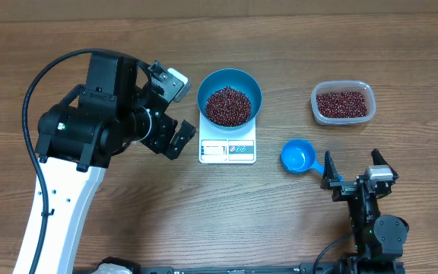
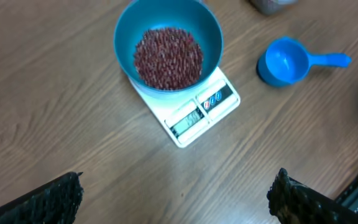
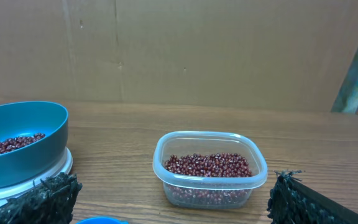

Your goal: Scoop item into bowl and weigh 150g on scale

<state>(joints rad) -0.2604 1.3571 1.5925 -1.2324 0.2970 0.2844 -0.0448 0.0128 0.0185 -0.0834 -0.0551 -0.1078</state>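
Observation:
The blue bowl [image 1: 201, 90] stands on the white scale [image 1: 227, 150] at the table's middle, with a heap of red-brown beans [image 1: 228, 106] inside. In the left wrist view the bowl [image 2: 124, 31], its beans [image 2: 168, 57] and the scale [image 2: 197, 115] lie ahead. My left gripper [image 1: 175, 109] hovers just left of the scale, open and empty [image 2: 176, 186]. My right gripper [image 1: 353, 169] sits near the front right, open and holding nothing [image 3: 174, 183]. The right wrist view shows the bowl's wall [image 3: 17, 162] at the left.
A clear plastic tub [image 1: 315, 97] with more beans [image 1: 343, 105] stands at the back right; the right wrist view shows the tub [image 3: 210, 186] straight ahead. A small blue handled scoop [image 1: 298, 157] lies empty between the scale and my right gripper, also visible as the scoop [image 2: 284, 61].

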